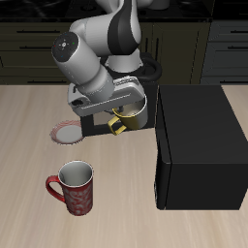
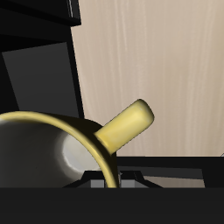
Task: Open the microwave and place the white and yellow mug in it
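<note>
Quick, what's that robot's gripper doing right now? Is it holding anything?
Gripper: closed on the white and yellow mug, held beside the microwave.

A red patterned mug with a grey inside and a red loop handle [image 1: 74, 186] stands upright on the pale wood-grain table [image 1: 29, 136], near the table's front edge. Farther back lies a flat round white plate with a reddish rim [image 1: 66, 131], well apart from the red mug and partly hidden at its right side. Behind the table runs a row of dark cabinets with thin bar handles [image 1: 29, 48], and the same light wooden tabletop [image 2: 166, 61] shows in the wrist view.
</note>
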